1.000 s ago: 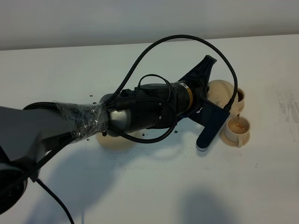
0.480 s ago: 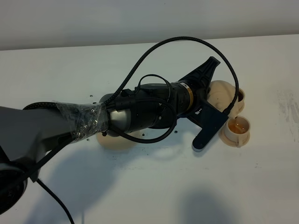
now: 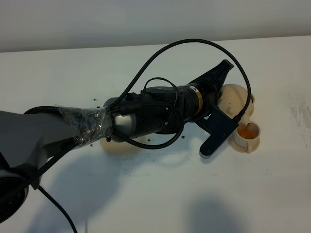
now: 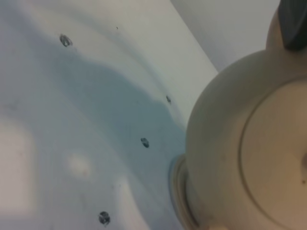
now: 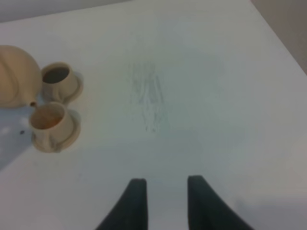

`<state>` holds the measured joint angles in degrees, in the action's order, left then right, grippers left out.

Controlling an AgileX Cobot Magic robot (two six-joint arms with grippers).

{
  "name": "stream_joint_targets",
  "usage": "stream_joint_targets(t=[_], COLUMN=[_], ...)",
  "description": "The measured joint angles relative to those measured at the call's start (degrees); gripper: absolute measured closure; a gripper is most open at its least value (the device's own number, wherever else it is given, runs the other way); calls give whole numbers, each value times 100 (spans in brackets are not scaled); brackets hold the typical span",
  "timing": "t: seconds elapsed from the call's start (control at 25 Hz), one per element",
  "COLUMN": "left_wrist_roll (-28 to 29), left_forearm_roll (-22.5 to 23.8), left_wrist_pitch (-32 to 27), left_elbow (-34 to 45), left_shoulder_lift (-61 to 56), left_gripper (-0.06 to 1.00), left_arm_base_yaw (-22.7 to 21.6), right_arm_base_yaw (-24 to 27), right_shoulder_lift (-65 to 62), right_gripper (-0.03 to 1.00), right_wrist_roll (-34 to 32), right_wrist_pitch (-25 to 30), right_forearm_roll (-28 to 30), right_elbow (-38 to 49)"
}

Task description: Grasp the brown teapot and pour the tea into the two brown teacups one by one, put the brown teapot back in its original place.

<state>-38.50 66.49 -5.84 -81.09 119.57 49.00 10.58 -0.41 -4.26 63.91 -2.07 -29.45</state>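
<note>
My left gripper reaches across to the right and is shut on the brown teapot, which hangs tilted over the two brown teacups. Its spout sits above the near teacup, which holds orange-brown tea. The right wrist view shows the teapot, the far teacup with dark tea and the near teacup. In the left wrist view the teapot fills the right part of the frame beside one dark finger. Its flat saucer lies half under the left arm. My right gripper hovers open with nothing in it.
A black cable loops above the left arm and hangs down in front of the teapot. Small dark specks dot the white table. Faint scuff marks lie to the right of the cups.
The left gripper has shifted the teapot slightly right and tipped it further, so it now covers most of the far cup. The tea in the near cup has risen.
</note>
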Motion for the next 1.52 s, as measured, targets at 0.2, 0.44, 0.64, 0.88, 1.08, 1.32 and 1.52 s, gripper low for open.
stream_joint_targets(t=[0.2,0.44,0.64,0.88,1.08,1.32,1.52], left_wrist_roll=[-7,-7,-7,-7,-7,-7,-276], left_forearm_roll=[134,240,357,527,698,739,751], left_wrist_pitch=[48,76,79,98,105,159,190], left_elbow=[0,0,0,0,0,0,0], left_shoulder_lift=[0,0,0,0,0,0,0], left_gripper=[83,83,83,83,83,83,83], left_arm_base_yaw=[0,0,0,0,0,0,0], right_arm_base_yaw=[0,0,0,0,0,0,0], right_shoulder_lift=[0,0,0,0,0,0,0], right_gripper=[74,74,74,74,74,74,74], right_wrist_roll=[0,0,0,0,0,0,0], right_wrist_pitch=[0,0,0,0,0,0,0], right_forearm_roll=[0,0,0,0,0,0,0], right_elbow=[0,0,0,0,0,0,0])
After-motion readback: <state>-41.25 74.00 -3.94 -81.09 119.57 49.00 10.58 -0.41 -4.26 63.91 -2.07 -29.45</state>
